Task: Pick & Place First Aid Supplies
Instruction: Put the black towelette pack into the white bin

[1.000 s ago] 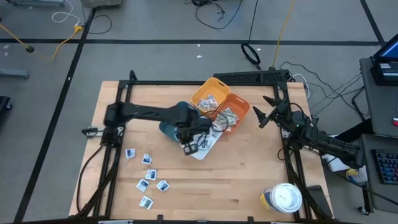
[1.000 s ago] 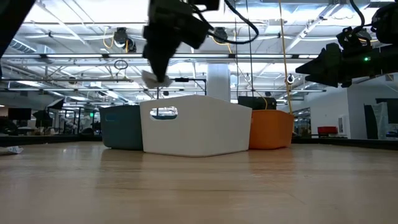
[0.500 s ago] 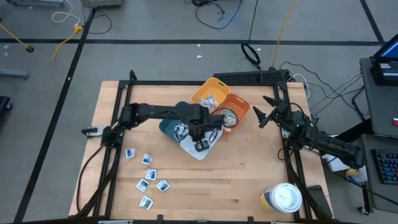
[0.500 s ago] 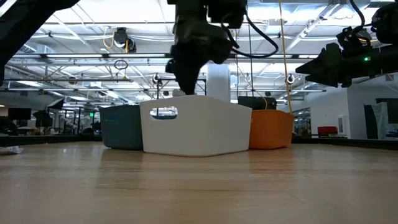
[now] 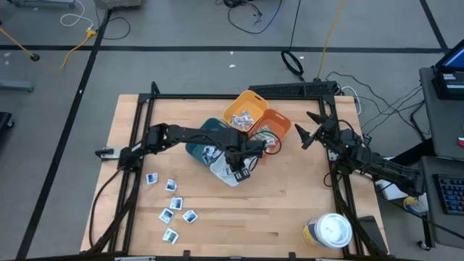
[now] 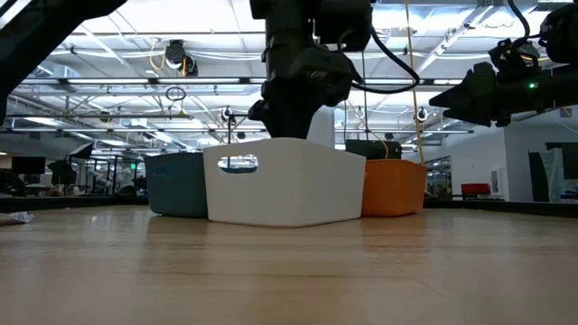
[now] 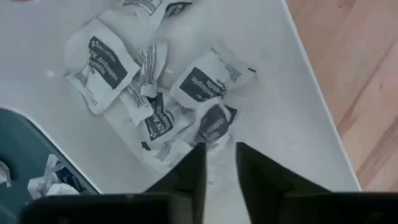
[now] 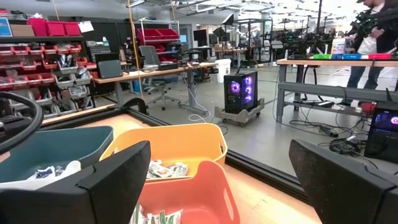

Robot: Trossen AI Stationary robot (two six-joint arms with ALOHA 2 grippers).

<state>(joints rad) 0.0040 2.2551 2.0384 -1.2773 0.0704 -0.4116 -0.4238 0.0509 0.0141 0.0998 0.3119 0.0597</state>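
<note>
Left wrist view has the left gripper point(image 7: 217, 163) over the white bin point(image 7: 292, 106), fingers slightly parted, nothing pinched; white packets point(image 7: 186, 93) lie piled mid-frame. More packets point(image 5: 171, 206) sit lower left in the high view. Right gripper point(image 5: 310, 127), fingers spread, waits at right.

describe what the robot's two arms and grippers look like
Both arms are dark, near-black, slim jointed links with black cables looping along them. The left gripper has two narrow, tapered black fingers. The right gripper has broader, flat, wedge-shaped black fingers. No markings are visible on either.
</note>
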